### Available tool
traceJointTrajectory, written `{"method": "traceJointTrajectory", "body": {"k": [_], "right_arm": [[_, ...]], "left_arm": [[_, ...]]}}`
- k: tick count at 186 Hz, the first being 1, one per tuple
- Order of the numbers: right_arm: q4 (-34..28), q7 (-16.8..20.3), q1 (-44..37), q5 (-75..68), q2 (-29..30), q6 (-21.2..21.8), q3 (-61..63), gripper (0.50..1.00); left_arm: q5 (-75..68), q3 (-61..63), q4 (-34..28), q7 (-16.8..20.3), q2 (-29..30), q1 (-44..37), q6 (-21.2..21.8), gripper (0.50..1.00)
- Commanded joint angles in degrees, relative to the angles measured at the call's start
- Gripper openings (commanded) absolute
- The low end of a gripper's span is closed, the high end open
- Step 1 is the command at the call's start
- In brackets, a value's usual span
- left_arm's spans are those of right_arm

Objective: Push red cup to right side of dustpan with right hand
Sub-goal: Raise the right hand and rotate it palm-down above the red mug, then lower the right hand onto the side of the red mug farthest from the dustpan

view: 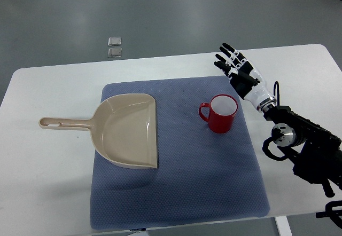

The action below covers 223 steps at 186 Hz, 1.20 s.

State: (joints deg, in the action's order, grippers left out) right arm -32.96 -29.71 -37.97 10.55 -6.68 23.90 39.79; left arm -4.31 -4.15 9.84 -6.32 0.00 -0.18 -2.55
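The right arm [304, 145], cut off at the frame edge, holds its robot hand [238, 70] open beside the red cup [221, 113].

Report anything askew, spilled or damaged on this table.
Nothing stands out. The red cup stands upright on the blue mat, apart from the dustpan, which lies flat. The right hand is beside the cup, not touching it.

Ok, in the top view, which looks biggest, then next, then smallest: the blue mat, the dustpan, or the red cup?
1. blue mat, biggest by far; the others sit on it.
2. dustpan, with its handle reaching off the mat's left edge.
3. red cup, smallest.

All three rest on the same table, so nearness hardly changes this.
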Motion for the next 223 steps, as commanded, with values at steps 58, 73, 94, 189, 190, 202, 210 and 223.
{"method": "traceJointTrajectory", "body": {"k": [58,73,94,189,190,202,210,223], "right_arm": [[-0.2,0.1,0.1,0.5,-0.6,3.7,-0.5,0.936],[-0.6,0.2,-0.1,2.5,-1.2,6.0,-1.6,0.936],[-2.1,0.2,-0.1,8.0,-4.7,7.3,-3.1,0.936],[-11.4,-1.3,1.2,22.8,-21.5,11.1,-4.3,0.936],[-11.4,-1.3,1.2,22.8,-21.5,11.1,-4.3,0.936],[-13.8,-1.5,2.9,25.0,-23.2,11.1,-4.3,0.936],[-14.5,-1.7,3.4,26.9,-23.5,11.1,-4.4,0.936],[-14.7,-2.4,4.2,29.9,-23.6,11.1,-4.3,0.936]], "left_arm": [[0.0,0.0,0.0,0.0,0.0,0.0,0.0,1.0],[0.0,-0.1,0.1,0.0,0.0,0.0,0.0,1.0],[0.0,-0.1,0.3,0.0,0.0,0.0,0.0,1.0],[0.0,0.0,0.5,0.0,0.0,0.0,0.0,1.0],[0.0,0.0,0.5,0.0,0.0,0.0,0.0,1.0],[0.0,0.1,0.6,0.0,0.0,0.0,0.0,1.0],[0.0,0.1,0.5,-0.1,0.0,0.0,0.0,1.0],[0.0,0.1,0.6,-0.1,0.0,0.0,0.0,1.0]]}}
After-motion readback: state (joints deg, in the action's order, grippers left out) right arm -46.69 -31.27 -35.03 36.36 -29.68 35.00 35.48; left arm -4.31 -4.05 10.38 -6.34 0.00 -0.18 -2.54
